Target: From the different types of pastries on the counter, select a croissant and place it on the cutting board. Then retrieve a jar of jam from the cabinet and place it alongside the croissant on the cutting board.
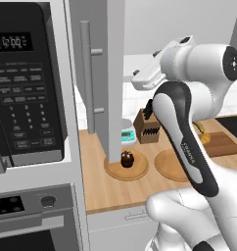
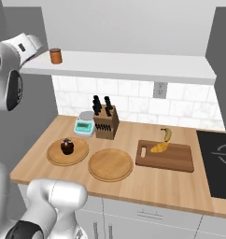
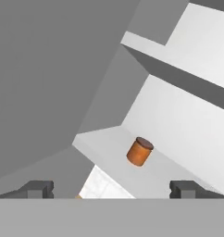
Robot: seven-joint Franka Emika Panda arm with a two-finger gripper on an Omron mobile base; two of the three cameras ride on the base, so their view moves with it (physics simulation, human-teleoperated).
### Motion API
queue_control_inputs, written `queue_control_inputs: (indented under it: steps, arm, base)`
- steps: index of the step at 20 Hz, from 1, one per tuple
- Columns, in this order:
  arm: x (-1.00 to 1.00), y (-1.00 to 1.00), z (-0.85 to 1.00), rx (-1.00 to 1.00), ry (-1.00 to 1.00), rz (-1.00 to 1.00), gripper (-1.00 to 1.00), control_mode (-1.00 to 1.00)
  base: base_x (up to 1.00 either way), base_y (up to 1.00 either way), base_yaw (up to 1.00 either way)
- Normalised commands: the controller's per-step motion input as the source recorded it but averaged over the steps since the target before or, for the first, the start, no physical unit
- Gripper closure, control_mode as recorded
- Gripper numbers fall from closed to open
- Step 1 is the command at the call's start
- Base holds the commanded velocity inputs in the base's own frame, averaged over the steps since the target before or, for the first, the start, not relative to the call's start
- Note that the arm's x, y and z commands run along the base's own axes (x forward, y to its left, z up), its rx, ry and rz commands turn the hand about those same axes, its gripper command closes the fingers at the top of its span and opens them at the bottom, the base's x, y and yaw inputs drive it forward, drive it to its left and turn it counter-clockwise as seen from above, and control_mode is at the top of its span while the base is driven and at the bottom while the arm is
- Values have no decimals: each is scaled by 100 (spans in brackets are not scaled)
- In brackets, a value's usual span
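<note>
Two fingers [image 3: 40,189] of the gripper [image 3: 112,190] stood spread and empty, the upright jam jar [image 3: 140,151] ahead at about one o'clock.

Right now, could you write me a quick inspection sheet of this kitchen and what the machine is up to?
Surface: wooden counter, level.
Job's things: croissant lies on the cutting board; jar of jam stands upright on the shelf of the cabinet, whose door is open.
Clutter: cupcake on a round plate, second plate, banana, knife block, scale.
Gripper: open, facing the jar, not touching it.
Cables: nothing seen.
Surroundings: microwave, oven, stovetop.
</note>
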Motion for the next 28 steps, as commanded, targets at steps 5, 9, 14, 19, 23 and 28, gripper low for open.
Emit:
queue_control_inputs:
  steps: [5, 9, 14, 19, 23, 28]
  arm:
    - [58, -12, 8, 12, 14, -10, -100, -100]
    - [92, 0, -29, -6, 55, -11, -100, -100]
    - [10, -1, -4, -5, 12, -1, -100, -100]
    - [0, -8, -2, 6, 0, 0, -100, -100]
    - [0, -3, -42, 13, -5, 0, -100, -100]
    - [3, 0, -3, 3, 0, 0, -100, -100]
  base:
    - [0, 0, 0]
    - [0, 0, 0]
    - [0, 0, 0]
    - [0, 0, 0]
    - [0, 0, 0]
    - [0, 0, 0]
